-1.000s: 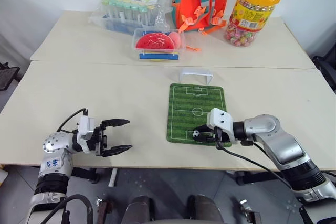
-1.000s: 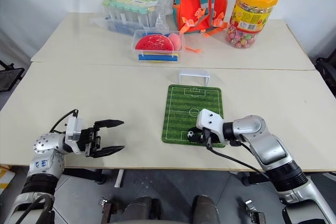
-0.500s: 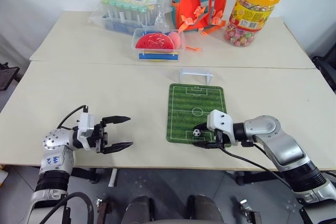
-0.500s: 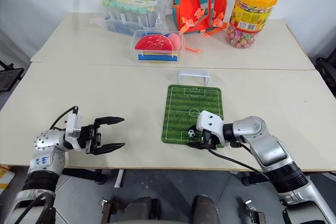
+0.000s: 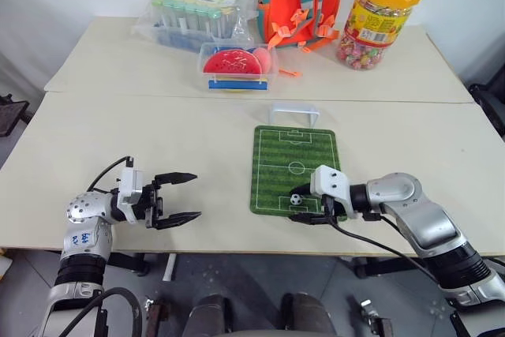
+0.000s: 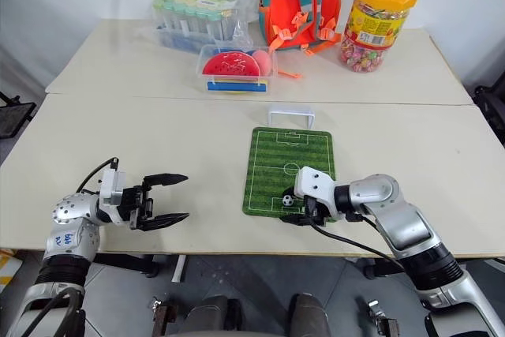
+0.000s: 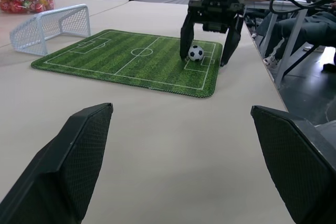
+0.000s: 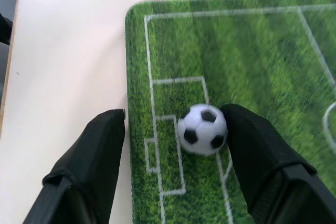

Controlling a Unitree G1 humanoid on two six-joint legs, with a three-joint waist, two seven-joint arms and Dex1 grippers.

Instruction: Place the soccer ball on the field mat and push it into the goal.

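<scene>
I see my right end effector (image 5: 303,207) open around the soccer ball (image 5: 295,199) on the field mat (image 5: 295,155); left end effector (image 5: 184,195) open, empty; no legible writing.

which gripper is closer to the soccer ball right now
Right. The right gripper is open around the soccer ball on the field mat. The left gripper, open, hovers off the mat over the table.

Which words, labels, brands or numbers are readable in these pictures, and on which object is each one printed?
No text can be read with certainty.
Candy jar: a yellow and red label with print, too small to read.
Left arm's sticker: blue handwriting, too blurred to read.
Field mat: only white pitch lines, no writing.
Soccer ball: black patches, no writing.
</scene>
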